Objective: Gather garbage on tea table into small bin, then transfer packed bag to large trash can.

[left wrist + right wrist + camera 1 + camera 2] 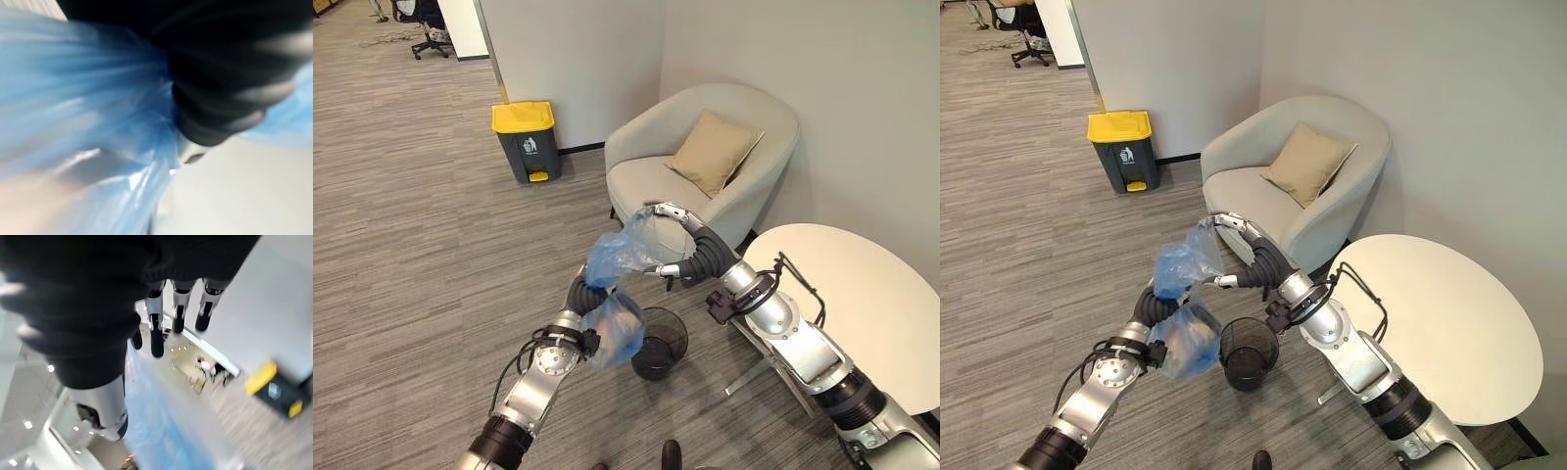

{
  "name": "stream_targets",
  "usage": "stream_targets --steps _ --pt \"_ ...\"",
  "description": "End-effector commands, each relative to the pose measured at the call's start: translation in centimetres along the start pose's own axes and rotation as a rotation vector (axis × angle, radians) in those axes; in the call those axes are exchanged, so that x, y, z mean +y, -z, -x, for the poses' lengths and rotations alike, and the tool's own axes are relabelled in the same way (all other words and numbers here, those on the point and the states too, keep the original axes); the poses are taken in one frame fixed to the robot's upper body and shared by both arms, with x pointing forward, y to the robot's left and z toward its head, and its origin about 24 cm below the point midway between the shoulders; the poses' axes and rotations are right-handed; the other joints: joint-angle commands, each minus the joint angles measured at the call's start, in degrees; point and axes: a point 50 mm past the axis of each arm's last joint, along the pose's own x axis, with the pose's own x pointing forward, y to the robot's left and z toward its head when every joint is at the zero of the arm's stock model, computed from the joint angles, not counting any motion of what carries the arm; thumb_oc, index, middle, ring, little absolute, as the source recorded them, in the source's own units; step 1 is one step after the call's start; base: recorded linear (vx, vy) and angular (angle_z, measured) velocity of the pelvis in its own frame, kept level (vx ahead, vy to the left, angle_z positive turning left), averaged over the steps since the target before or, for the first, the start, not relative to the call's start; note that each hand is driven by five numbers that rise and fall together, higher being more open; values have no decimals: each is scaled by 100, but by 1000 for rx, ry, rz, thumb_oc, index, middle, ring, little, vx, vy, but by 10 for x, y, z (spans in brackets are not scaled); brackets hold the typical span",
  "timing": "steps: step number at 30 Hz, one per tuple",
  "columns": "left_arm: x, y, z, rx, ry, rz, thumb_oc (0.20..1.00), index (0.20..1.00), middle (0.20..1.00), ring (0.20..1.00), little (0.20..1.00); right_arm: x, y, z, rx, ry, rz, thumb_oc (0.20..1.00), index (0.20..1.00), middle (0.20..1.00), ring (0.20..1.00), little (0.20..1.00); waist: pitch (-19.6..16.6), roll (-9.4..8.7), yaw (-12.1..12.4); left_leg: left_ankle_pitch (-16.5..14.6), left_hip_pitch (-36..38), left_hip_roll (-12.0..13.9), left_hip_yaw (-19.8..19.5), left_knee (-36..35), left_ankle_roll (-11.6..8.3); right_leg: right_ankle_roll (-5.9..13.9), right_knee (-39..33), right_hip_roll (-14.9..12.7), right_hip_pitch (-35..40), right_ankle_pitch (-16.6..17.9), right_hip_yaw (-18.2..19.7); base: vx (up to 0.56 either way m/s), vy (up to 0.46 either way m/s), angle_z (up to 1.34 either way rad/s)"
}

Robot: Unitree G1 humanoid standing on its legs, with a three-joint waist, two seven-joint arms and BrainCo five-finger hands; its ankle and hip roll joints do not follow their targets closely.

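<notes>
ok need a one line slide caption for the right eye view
The left hand holds the blue trash bag beside the small wire bin, the yellow-lidded trash can standing further off.

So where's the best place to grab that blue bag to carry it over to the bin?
Probably the gathered neck of the blue bag, coming from the side. The plastic bunches narrow there between a loose upper part and the full, bulging lower part, so the weight hangs below. The left hand sits at that spot and the right hand is at the top.
</notes>
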Motion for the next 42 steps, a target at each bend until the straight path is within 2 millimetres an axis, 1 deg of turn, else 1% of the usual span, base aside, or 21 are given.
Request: stream_targets --steps 1,3,5,6,7,9,10,12,13,14,15,16,21,26,28,29,30,31,33,37,42 --pt "17 -17 -8 -111 -66 28 200 200 200 200 200 -21 -16 1 -103 140 132 1000 1000 1000 1000 1000 -97 -83 43 -428 61 -55 -148 -1 -120 442 341 -171 289 -959 -91 0 0 0" --pt "21 -10 -4 -82 -76 24 200 200 200 200 200 -22 -10 6 -67 143 135 1000 1000 1000 1000 1000 -105 -78 43 -427 66 -53 -150 -1 -122 441 334 -171 300 -963 -86 0 0 0" --pt "34 12 8 17 -112 25 200 200 200 200 200 -26 14 28 80 143 121 1000 1000 1000 1000 1000 -90 -66 32 -424 69 -49 -156 5 -126 443 330 -169 317 -973 -93 0 0 0" --pt "34 13 8 19 -111 25 200 200 200 200 200 -26 14 29 82 142 119 1000 1000 1000 1000 1000 -98 -66 36 -425 72 -49 -158 5 -126 443 329 -170 319 -974 -95 0 0 0" --pt "41 29 17 95 -127 32 200 200 200 200 200 -19 37 50 225 140 20 1000 1000 1000 1000 1000 -83 -58 26 -421 70 -49 -152 8 -131 442 328 -170 325 -978 -115 0 0 0" --pt "48 44 26 163 -140 39 200 200 200 200 200 -11 62 73 381 128 -61 1000 1000 1000 1000 1000 -77 -56 27 -417 69 -46 -163 11 -140 438 333 -169 326 -995 -133 -7 -18 0" --pt "48 44 26 163 -140 39 200 200 200 200 200 -11 62 73 381 128 -61 1000 1000 1000 1000 1000 -78 -56 27 -417 69 -46 -163 11 -140 438 333 -169 326 -995 -133 0 0 0" --pt "62 68 43 271 -167 49 200 200 200 200 200 2 95 117 623 130 -165 1000 1000 1000 1000 1000 -41 -40 32 -407 55 -45 -188 36 -152 430 353 -163 320 -1024 -172 -8 -30 0" --pt "62 68 43 272 -167 49 200 200 200 200 200 2 96 117 623 130 -166 1000 1000 1000 1000 1000 -44 -44 29 -409 55 -45 -191 38 -152 430 355 -163 321 -1028 -175 -10 -34 4" --pt "70 82 57 340 -179 56 200 200 200 200 200 7 110 143 752 139 -201 1000 1000 1000 1000 1000 -12 -33 42 -409 31 -44 -214 69 -162 423 357 -160 325 -1047 -194 -8 -22 5" --pt "70 82 57 340 -179 56 200 200 200 200 200 7 110 143 752 138 -201 1000 1000 1000 1000 1000 -12 -33 41 -410 30 -44 -215 69 -162 423 357 -160 325 -1047 -194 -21 -47 3" --pt "74 92 69 396 -188 52 200 200 200 200 200 13 120 164 847 159 -241 1000 1000 1000 1000 1000 20 -27 58 -411 -3 -45 -251 107 -172 415 364 -159 315 -1060 -215 -14 -38 0" --pt "86 119 100 541 -265 102 200 200 200 200 200 23 138 201 1032 232 -319 1000 1000 1000 1000 1000 232 -1 169 -428 -300 -67 -431 401 -193 364 468 -172 162 -1113 -293 -57 -45 15" --pt "85 121 96 547 -298 145 200 200 200 200 200 17 144 207 1067 302 -315 1000 1000 1000 1000 1000 558 -66 299 -437 -1039 -77 -367 1093 -325 324 550 -369 -84 -1088 -690 -140 -29 35" --pt "82 120 91 538 -283 144 200 200 200 200 200 16 145 211 1088 319 -308 1000 1000 1000 1000 1000 564 -50 275 -478 -1167 65 89 1233 -326 329 563 -469 -120 -1112 -1027 -74 4 79" --pt "82 120 91 537 -283 143 200 200 200 200 200 16 146 211 1088 319 -308 1000 1000 1000 1000 1000 551 -52 268 -458 -1194 60 84 1230 -321 328 557 -473 -142 -1096 -1033 -22 8 107" --pt "81 119 89 535 -275 142 200 200 200 200 200 17 146 213 1095 322 -305 1000 1000 1000 1000 1000 546 -39 255 -503 -1158 142 354 1260 -305 335 562 -507 -124 -1109 -1163 -3 22 95" --pt "78 119 86 535 -258 140 200 200 200 200 200 19 146 214 1109 316 -295 1000 1000 1000 1000 1000 525 -35 205 -533 -1104 298 887 1318 -259 346 570 -596 -80 -1110 -1469 91 39 69" --pt "73 120 84 542 -234 135 200 200 200 200 200 24 147 218 1130 315 -305 1000 1000 1000 1000 1000 464 15 136 -667 -890 380 1113 1142 -295 421 591 -610 41 -1208 -1633 128 64 102" --pt "71 119 80 534 -203 108 200 200 200 200 200 29 149 215 1135 314 -322 1000 1000 1000 1000 1000 424 19 98 -686 -763 305 1079 955 -230 469 689 -693 133 -1238 -1723 91 122 66" --pt "77 112 74 496 -210 76 200 200 200 200 200 36 149 200 1100 296 -332 1000 1000 1000 1000 1000 520 -55 228 -851 -773 117 902 966 -25 564 1199 -907 0 -1332 -1580 75 179 14"
